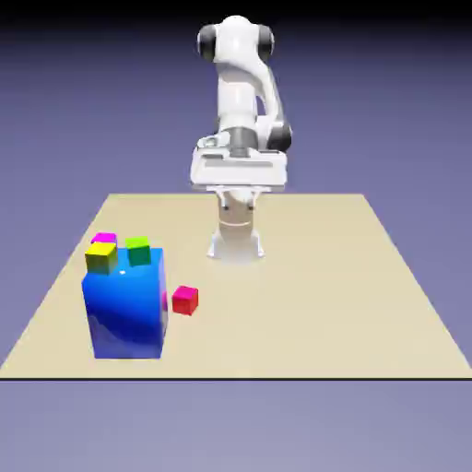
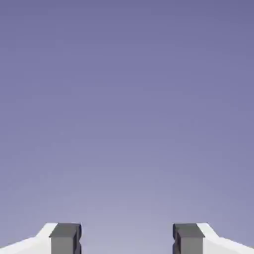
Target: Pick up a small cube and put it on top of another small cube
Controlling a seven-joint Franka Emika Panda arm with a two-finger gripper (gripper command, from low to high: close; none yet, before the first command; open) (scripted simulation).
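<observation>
The blue block (image 1: pixel 125 309) is sitting nearest, the small red cube (image 1: pixel 185 300) beside it untouched, so I'm judging the wide-open, empty gripper (image 2: pixel 127 240) needs lowering onto it first.

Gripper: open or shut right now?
Open. In the hand view the gripper shows its two grey fingertips wide apart, only backdrop between them.

A glossy blue block (image 1: pixel 124 309) catches a white highlight near its upper edge, beside a matt, plain red cube (image 1: pixel 184 300) at its 3 o'clock, on a flat, matt beige bench (image 1: pixel 304 295). The arm (image 1: pixel 241 101) looks like smooth white plastic with dark joints.
</observation>
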